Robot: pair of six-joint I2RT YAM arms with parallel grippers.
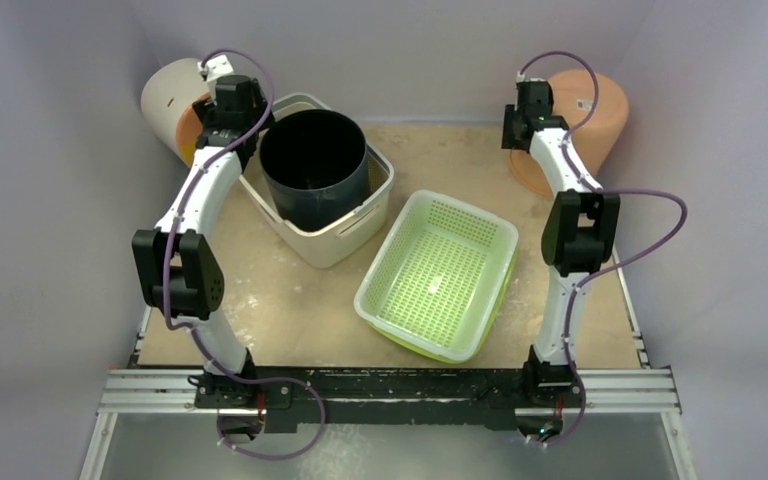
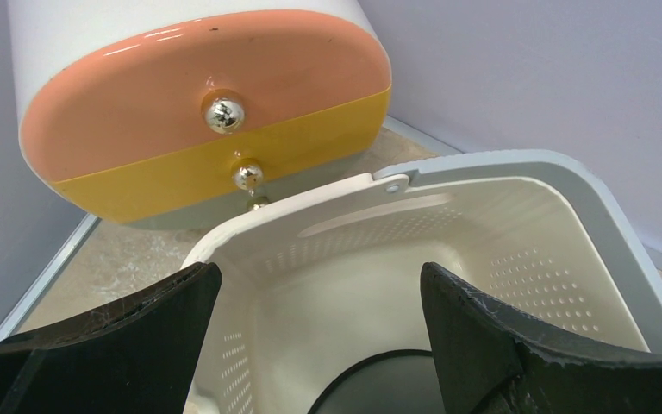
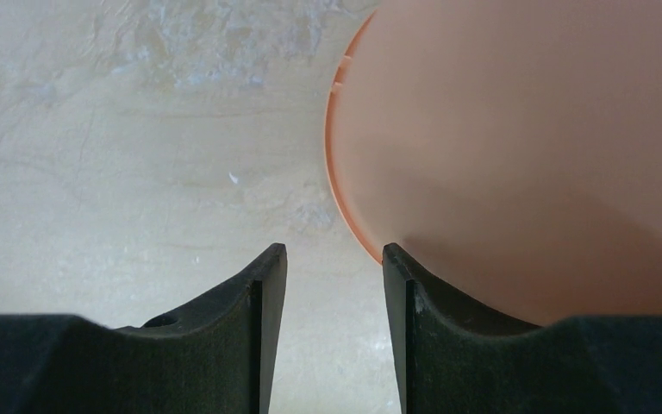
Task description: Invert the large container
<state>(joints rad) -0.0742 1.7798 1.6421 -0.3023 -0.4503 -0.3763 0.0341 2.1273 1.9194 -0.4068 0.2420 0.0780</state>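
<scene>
A cream-beige basket with rounded corners stands upright at the back left with a black round bucket (image 1: 315, 165) inside it. My left gripper (image 1: 228, 108) is open and empty, hovering over the basket's far-left corner. In the left wrist view my left gripper (image 2: 319, 276) frames the basket's inner wall (image 2: 353, 250), with the bucket's rim (image 2: 388, 388) below. My right gripper (image 1: 527, 105) is at the back right, right beside the large container, an orange pot. In the right wrist view my right gripper (image 3: 334, 254) has its jaws a little apart over bare table, holding nothing.
A white tub with a peach and yellow end (image 1: 170, 100) (image 2: 207, 112) lies on its side behind the cream-beige basket. The orange pot (image 1: 590, 115) (image 3: 526, 147) lies beside my right gripper. A white perforated basket (image 1: 390, 265) sits nested in a lime-green tub (image 1: 498, 300) at centre right.
</scene>
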